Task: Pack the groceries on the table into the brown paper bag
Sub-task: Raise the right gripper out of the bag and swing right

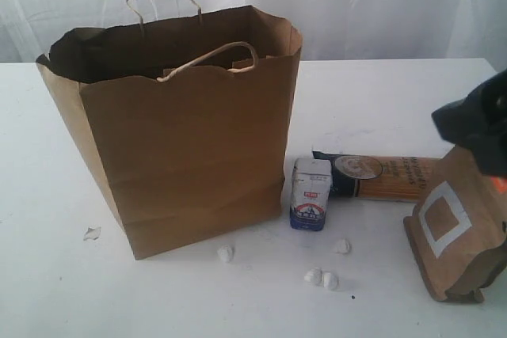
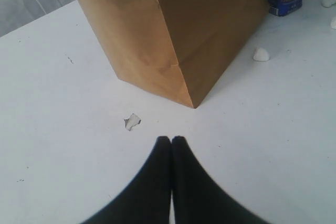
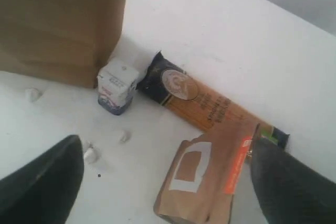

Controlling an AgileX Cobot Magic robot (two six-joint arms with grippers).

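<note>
Brown pouch (image 1: pixel 455 227) sits front-right on the counter (image 1: pixel 63 290), right jaws spread wide above it, gripping nothing. Small carton (image 1: pixel 310 195) stands just beside the paper bag (image 1: pixel 190 148), spaghetti packet (image 1: pixel 388 176) lying behind. Left jaws pressed together, empty, near the bag's corner.

Matt creased kraft-paper bag (image 1: pixel 190 156), smooth white table (image 1: pixel 63 290)

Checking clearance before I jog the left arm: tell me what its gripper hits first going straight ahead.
The left gripper, fingers shut, aims at the paper bag's near bottom corner, so probably that first; the white scrap lies off its line.
</note>
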